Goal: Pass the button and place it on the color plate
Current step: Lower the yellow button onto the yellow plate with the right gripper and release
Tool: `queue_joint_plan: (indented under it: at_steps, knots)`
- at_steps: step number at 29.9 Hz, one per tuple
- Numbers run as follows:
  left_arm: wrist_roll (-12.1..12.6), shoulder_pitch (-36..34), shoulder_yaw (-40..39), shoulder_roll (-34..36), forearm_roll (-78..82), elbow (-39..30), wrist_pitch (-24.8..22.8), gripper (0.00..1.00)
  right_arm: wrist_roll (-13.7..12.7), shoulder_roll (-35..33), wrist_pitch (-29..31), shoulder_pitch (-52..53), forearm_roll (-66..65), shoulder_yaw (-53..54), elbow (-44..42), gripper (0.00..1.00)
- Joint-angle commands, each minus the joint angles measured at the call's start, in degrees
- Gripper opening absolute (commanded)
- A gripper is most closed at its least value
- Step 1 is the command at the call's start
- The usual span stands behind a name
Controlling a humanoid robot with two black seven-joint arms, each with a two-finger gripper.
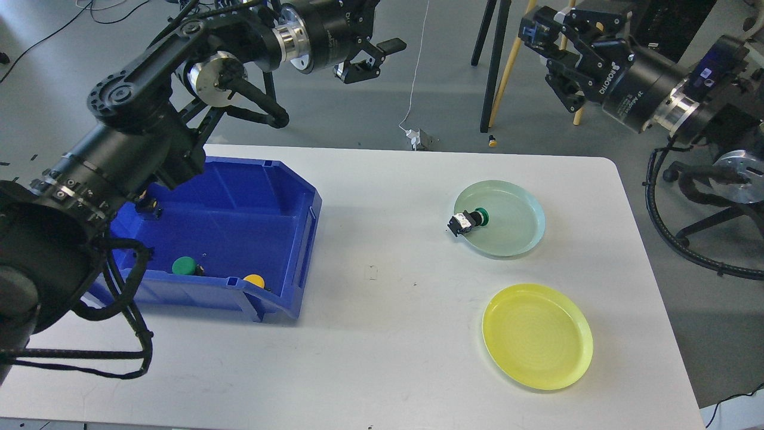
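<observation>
Your green button [471, 220] is sitting right of centre in the frame, lying on its side across the left rim of the pale green plate [516, 209], green cap pointing into the plate and its black-and-white body hanging over the edge. Just below it, lower right, is the yellow plate [537, 337], nothing on it. Both plates are on the white bench [388, 334], with open bench all around them.

Over on the left there's the blue bin [239, 209], holding another green button [184, 265], a yellow button [254, 280] by the front lip, and one more half hidden behind your left arm.

Your left pincer [373, 57] is up at the top centre, fingers spread, nothing in it. Right pincer [546, 45] is upper right, also released and holding nothing. Both are well away from the plates.
</observation>
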Motion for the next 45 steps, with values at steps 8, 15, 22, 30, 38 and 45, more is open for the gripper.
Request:
queue_joint_plan:
  at_steps: [8,15,22,30,38,45]
  knots:
    - [-1.7,-1.3,-0.3,3.1,0.1,0.2,0.0,1.0,-0.2,-15.7,5.6,-2.7,-0.6,-14.9,6.9,0.17]
    - [-3.9,-2.1,-0.3,3.5,0.1,0.2,0.0,1.0,-0.3,-17.5,5.1,-7.0,-3.9,-23.3,7.1,0.18]
    - [-4.5,-2.9,-0.4,3.4,0.0,0.2,0.0,1.0,-0.9,-12.1,1.3,-12.6,-7.8,-26.8,6.6,0.21]
    - [-4.6,-3.1,-0.4,4.6,-0.1,0.1,0.0,1.0,-1.1,-6.5,-1.2,-15.9,-10.0,-27.0,3.9,0.42]
    - [-4.7,-3.1,-0.5,5.3,-0.1,0.1,0.0,1.0,-2.3,-6.0,-1.4,-15.8,-9.8,-26.7,3.7,0.88]
    - [-4.7,-3.1,-0.6,5.6,-0.1,0.1,0.0,1.0,-2.3,-6.7,-0.8,-15.1,-9.0,-22.2,4.4,0.97]
